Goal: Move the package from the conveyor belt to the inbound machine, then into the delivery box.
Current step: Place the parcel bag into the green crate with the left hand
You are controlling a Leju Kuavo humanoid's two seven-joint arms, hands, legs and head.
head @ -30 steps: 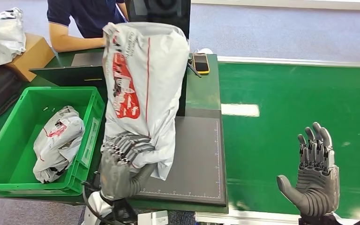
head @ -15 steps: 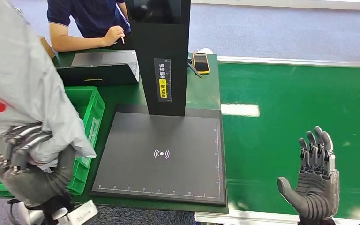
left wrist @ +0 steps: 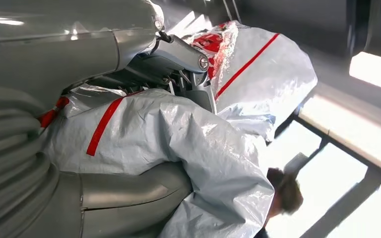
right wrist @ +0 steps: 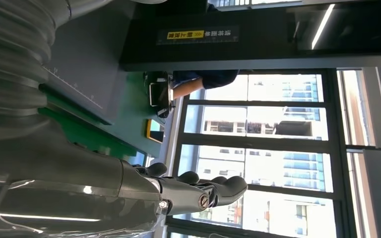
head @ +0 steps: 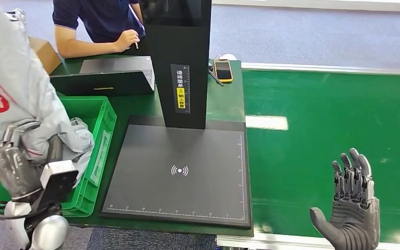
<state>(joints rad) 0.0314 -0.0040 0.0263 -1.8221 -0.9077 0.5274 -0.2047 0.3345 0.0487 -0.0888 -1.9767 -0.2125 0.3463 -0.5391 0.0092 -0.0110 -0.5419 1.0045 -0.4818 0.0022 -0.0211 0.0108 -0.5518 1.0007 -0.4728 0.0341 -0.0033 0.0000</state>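
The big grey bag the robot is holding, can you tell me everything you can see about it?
The grey bag is a soft, crinkly plastic mailing pouch, pale grey with red printing and a thin red stripe. It looks stuffed and lumpy. The robot's left hand grips it near its lower end, fingers wrapped around it, holding it upright above the green crate. Its top runs out of the head view. In the left wrist view the creased plastic bulges around the hand.

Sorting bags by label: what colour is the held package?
Light grey with red print and stripes, clearest in the left wrist view: package.
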